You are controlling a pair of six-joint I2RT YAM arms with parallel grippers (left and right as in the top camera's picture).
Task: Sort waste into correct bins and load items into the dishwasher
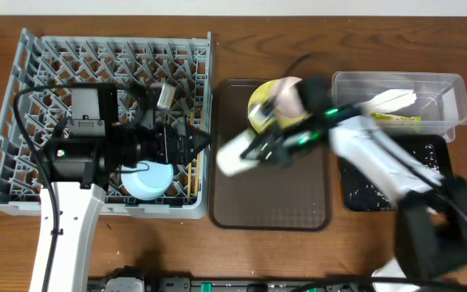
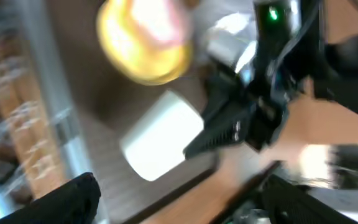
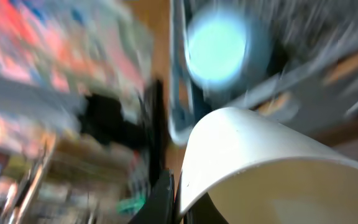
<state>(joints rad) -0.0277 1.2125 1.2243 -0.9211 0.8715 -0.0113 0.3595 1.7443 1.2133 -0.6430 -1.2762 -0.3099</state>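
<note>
A large square grey plastic dish rack [image 1: 23,122], a grid of upright pegs, fills the left of the wooden table [image 1: 298,49]. A smooth light blue bowl [image 1: 148,180] sits in its near right part. The left gripper [image 1: 191,146] hovers over the rack's right edge, its black fingers [image 2: 73,198] spread wide with nothing between them.

Just right of the rack lies a dark brown tray [image 1: 298,203] with rounded corners. The right gripper [image 1: 254,152] reaches over it from the right. Its fingers are closed on a small white cup [image 1: 233,157], a plain smooth cylinder held tilted over the tray's left part.

At the tray's far edge, a round yellow plate [image 1: 259,109] carries a pale pinkish-white bowl [image 1: 286,97].

At the far right, a clear plastic tub [image 1: 456,101] holds a crumpled white paper wrapper [image 1: 392,100] and a narrow yellow-green packet [image 1: 397,119], its print too small to read. Just nearer, a shallow black tray [image 1: 438,162] is flecked with white scraps [image 1: 363,191]. Both wrist views are blurred.
</note>
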